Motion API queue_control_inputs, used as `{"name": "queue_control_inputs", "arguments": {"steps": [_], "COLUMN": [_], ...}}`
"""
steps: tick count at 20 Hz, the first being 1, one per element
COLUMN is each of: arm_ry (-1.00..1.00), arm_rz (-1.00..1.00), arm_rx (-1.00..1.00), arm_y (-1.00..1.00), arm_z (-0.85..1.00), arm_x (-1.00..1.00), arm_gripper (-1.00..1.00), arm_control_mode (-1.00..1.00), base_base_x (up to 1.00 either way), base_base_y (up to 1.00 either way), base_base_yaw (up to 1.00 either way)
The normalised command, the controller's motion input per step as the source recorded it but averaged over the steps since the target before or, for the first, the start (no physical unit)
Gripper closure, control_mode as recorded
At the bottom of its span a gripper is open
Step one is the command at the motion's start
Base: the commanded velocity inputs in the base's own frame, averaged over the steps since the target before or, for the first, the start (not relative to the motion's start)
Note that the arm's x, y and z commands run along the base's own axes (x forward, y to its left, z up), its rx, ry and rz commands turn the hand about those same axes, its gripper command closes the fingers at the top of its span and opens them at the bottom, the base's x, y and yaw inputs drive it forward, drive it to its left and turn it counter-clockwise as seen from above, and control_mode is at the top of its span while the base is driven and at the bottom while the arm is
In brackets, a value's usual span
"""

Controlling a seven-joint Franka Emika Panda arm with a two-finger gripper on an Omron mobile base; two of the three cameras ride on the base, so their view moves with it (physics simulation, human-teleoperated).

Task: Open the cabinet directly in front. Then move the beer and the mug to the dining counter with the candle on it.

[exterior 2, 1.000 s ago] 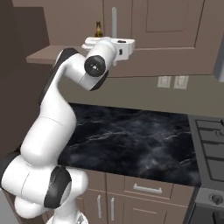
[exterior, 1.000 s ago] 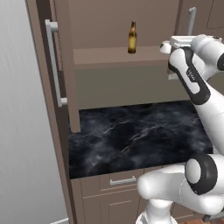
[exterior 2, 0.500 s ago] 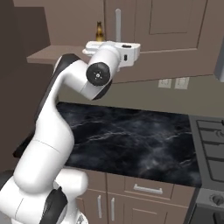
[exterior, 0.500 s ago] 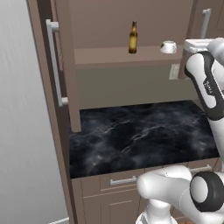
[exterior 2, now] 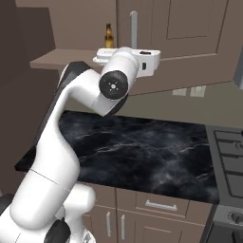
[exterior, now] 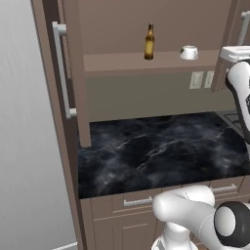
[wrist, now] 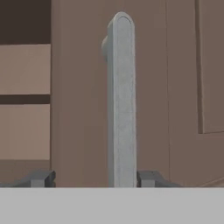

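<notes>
— Hand view: what blocks the way?
— A cabinet door [wrist: 175,87]; its handle [wrist: 120,100] stands between the spread fingers [wrist: 43,178] of the hand [wrist: 94,179].
— And the left base view?
— Beer [exterior: 149,42] and mug [exterior: 189,52] apart on the open shelf [exterior: 122,62], above the worktop [exterior: 156,151].

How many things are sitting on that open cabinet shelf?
2: a beer bottle standing near the shelf's middle, and a white mug to its right. The door still covers the right end, so more may be hidden there.
</notes>
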Motion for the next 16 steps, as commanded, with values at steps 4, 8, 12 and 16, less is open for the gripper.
{"name": "queue_control_inputs", "arguments": {"steps": [4,8,12,16], "arm_ry": [0.01,0.00,0.00,0.00], "arm_rz": [0.00,0.00,0.00,0.00], "arm_rx": [0.00,0.00,0.00,0.00], "arm_y": [-0.73,-0.47,-0.16,0.00], "arm_z": [0.06,0.00,0.00,0.00], "arm_x": [-0.39,-0.06,0.00,0.00], "arm_gripper": [1.00,1.00,-1.00,-1.00], "arm_control_mode": [-1.00,-1.00,-1.00,-1.00], "base_base_x": [0.00,0.00,0.00,0.00], "base_base_y": [0.00,0.00,0.00,0.00], "base_base_yaw": [0.00,0.00,0.00,0.00]}}
